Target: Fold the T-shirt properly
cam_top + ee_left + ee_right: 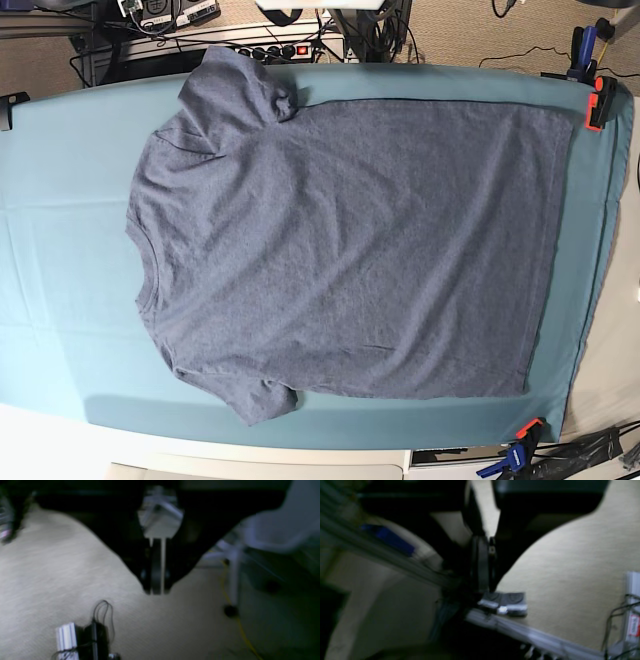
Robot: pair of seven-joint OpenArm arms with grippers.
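And here in the base view is the T-shirt (pixel 340 250), heathered blue-grey, spread flat and open across the teal table cloth (pixel 60 240), collar toward the picture's left, hem toward its right. No lettering shows on the side facing up. The upper sleeve (pixel 235 85) is rumpled at its edge, the lower sleeve (pixel 262 400) lies close to the cloth's near border, and faint creases run across the chest. Orange clamps (pixel 598 103) pin the cloth at the right-hand corners, the lower one half cut off by the frame edge. A power strip (pixel 290 48) and a tangle of cables sit behind the table, too small to read. Neither arm appears in this view at all. Over to the left wrist camera: very blurred, the left gripper (pixel 157 590) hangs above pale carpet (pixel 50 567), its dark fingers pressed together with nothing between them. An aluminium profile (pixel 66 637) with black wires sits below it, and a white chair (pixel 270 532) and a yellow cable (pixel 240 627) smear past on the right. The right wrist camera is just as soft: the right gripper (pixel 485 590) has its jaws closed and empty, over the same carpet, with a blurred grey object (pixel 506 603) just beyond the tips, impossible to identify, and a metal rail (pixel 532 635) running diagonally beneath.
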